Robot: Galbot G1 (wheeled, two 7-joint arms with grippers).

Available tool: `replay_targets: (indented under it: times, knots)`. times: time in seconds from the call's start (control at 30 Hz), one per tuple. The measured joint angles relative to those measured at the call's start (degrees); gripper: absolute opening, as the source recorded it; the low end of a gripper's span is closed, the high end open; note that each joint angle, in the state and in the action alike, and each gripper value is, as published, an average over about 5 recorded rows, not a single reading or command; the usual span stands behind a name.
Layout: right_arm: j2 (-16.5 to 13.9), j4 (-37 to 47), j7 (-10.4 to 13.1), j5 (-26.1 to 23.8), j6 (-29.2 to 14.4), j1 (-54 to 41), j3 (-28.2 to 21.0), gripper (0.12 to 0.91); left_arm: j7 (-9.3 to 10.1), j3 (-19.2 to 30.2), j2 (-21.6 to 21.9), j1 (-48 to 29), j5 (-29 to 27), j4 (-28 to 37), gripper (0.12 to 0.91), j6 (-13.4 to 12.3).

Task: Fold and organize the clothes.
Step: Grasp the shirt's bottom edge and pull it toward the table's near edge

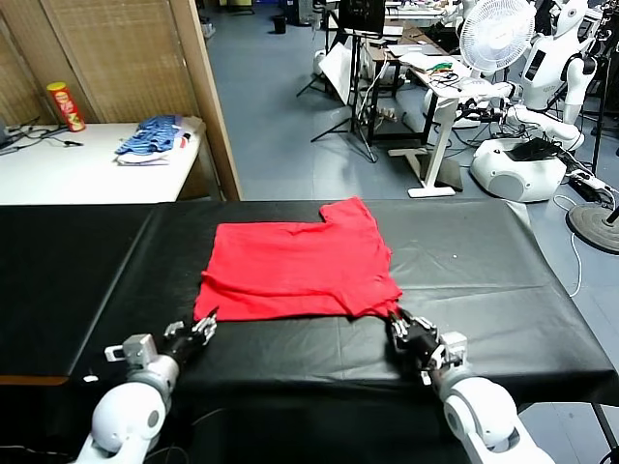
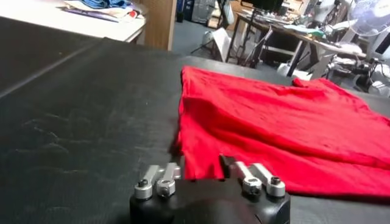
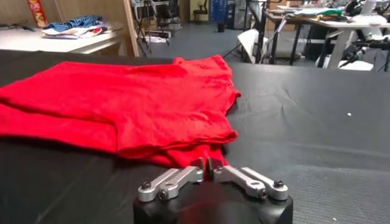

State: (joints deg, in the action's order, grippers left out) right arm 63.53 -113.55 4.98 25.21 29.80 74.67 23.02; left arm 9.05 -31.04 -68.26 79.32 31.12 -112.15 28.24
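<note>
The red T-shirt (image 1: 295, 271) lies partly folded on the black table (image 1: 484, 261). My right gripper (image 3: 207, 165) is pinched on its near right corner. My left gripper (image 2: 201, 170) stands parted at the near left corner (nothing clamped). Risk: lifting now raises one side only, skewing the fold.

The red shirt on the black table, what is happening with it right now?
A two-armed robot is folding the red T-shirt, which lies partly folded on the black table. The left gripper is at the shirt's near left corner, with its fingers apart around the hem. The right gripper is shut on the near right corner. Neither corner is lifted yet. A blue-and-white pile of garments sits untouched on the white table behind.
</note>
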Motion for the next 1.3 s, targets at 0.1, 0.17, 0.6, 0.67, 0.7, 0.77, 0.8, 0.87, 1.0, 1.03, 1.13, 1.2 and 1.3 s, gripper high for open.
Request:
replay_targets:
  times: [0.1, 0.17, 0.6, 0.67, 0.7, 0.77, 0.8, 0.87, 1.0, 1.03, 1.13, 1.2, 1.3]
  knots:
    - [-0.89, -1.26, 1.07, 1.27, 1.78, 0.54, 0.47, 0.121, 0.01, 0.42, 0.87, 0.71, -3.3, -0.6, 0.125, 0.11]
    - [-1.42, -2.15, 1.53, 1.83, 2.63, 1.08, 0.74, 0.121, 0.05, 0.54, 1.58, 1.39, -5.02, -1.14, 0.125, 0.25]
    - [-1.16, -8.76, 4.22, 1.74, 7.11, 8.27, 2.81, 0.121, 0.18, -1.42, 5.42, 6.93, -7.41, -4.78, 0.125, 0.62]
    - [-1.19, -9.56, 3.59, 1.43, 7.36, 9.63, 3.07, 0.121, 0.14, -1.86, 6.0, 8.09, -7.39, -5.63, 0.125, 0.63]
    - [-1.25, -9.94, 3.16, 1.25, 7.48, 10.27, 3.21, 0.125, 0.12, -2.05, 6.26, 8.74, -7.35, -6.1, 0.125, 0.64]
    - [-1.42, -10.73, 2.51, 1.01, 7.61, 11.36, 3.48, 0.146, 0.15, -2.43, 6.6, 10.15, -7.02, -7.14, 0.125, 0.78]
    - [-1.54, -11.16, 2.28, 1.03, 7.62, 11.84, 3.66, 0.18, 0.27, -2.61, 6.69, 10.9, -6.7, -7.69, 0.125, 0.98]
    - [-1.81, -12.11, 2.1, 1.4, 7.63, 12.61, 4.07, 0.261, 0.73, -2.97, 6.73, 12.35, -5.88, -8.88, 0.127, 1.68]
    - [-2.32, -14.26, 2.34, 3.41, 7.66, 13.11, 5.14, 0.458, 2.25, -3.8, 6.85, 14.66, -4.0, -11.2, 0.234, 3.61]
    - [-2.41, -14.83, 2.41, 4.23, 7.66, 12.99, 5.52, 0.509, 2.76, -4.05, 6.92, 15.07, -3.46, -11.81, 0.281, 4.17]
    - [-2.64, -16.21, 2.51, 7.13, 7.25, 12.0, 6.93, 0.671, 4.58, -4.86, 7.15, 15.68, -2.21, -13.79, 0.449, 5.86]
    - [-2.78, -16.37, 2.53, 8.35, 6.35, 10.55, 7.68, 0.752, 5.53, -5.41, 7.23, 15.52, -2.07, -15.04, 0.566, 6.9]
    - [-2.76, -14.36, 2.64, 8.66, 4.73, 6.48, 7.61, 0.792, 6.31, -6.26, 7.37, 14.4, -1.5, -16.08, 0.713, 8.0]
